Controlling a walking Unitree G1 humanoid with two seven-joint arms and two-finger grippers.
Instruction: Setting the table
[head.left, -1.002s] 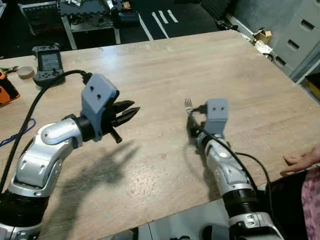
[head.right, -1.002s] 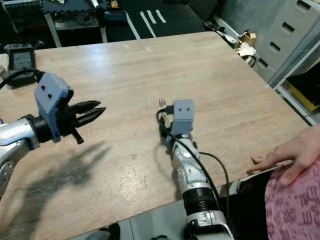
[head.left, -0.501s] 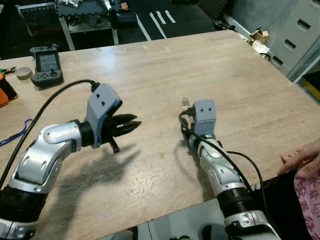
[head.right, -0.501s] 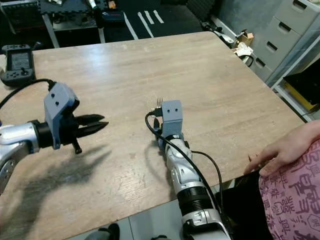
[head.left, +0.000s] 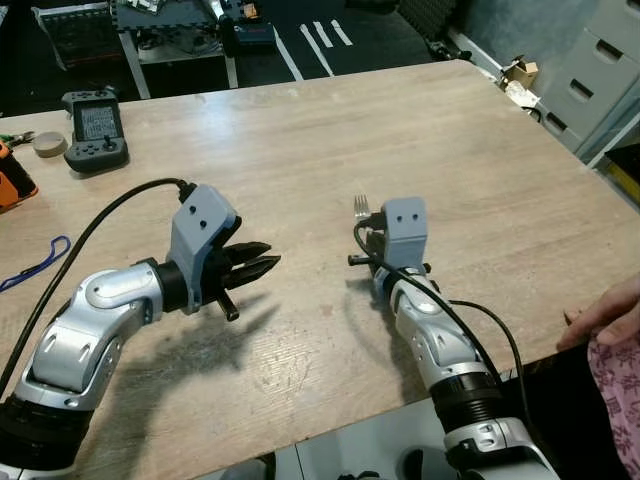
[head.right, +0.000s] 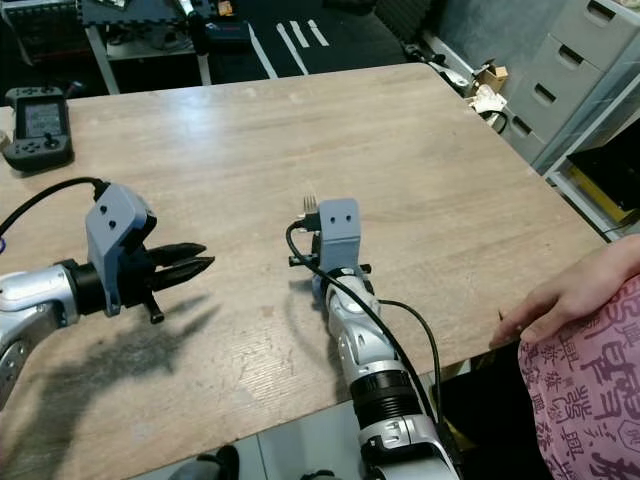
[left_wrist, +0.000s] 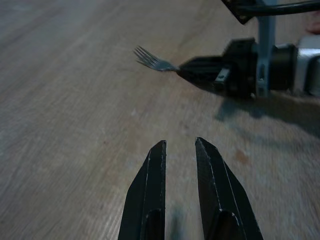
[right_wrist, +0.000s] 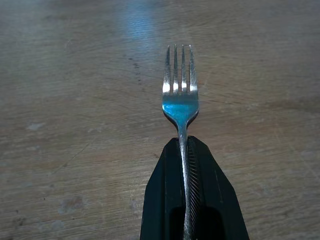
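Observation:
A silver fork (right_wrist: 180, 95) is clamped by its handle in my right gripper (right_wrist: 181, 142), tines pointing away from me and held low over the wooden table (head.left: 330, 120). From the head, the fork's tines (head.left: 361, 207) stick out past the grey wrist housing near the table's middle. My left gripper (head.left: 266, 264) hovers just above the table to the left of the fork. Its fingers (left_wrist: 155, 165) stand a narrow gap apart with nothing between them, pointing toward the right gripper.
A handheld controller (head.left: 95, 128), a tape roll (head.left: 46, 146) and an orange tool (head.left: 12, 180) lie at the far left, with a blue cord (head.left: 35, 262) nearer. A person's hand (head.left: 605, 312) rests at the table's right front edge. Grey drawers (head.left: 590, 60) stand beyond the right side.
My left gripper has dropped lower toward the table. My right gripper has carried the fork a little to the left. The person's hand has stayed in about the same place.

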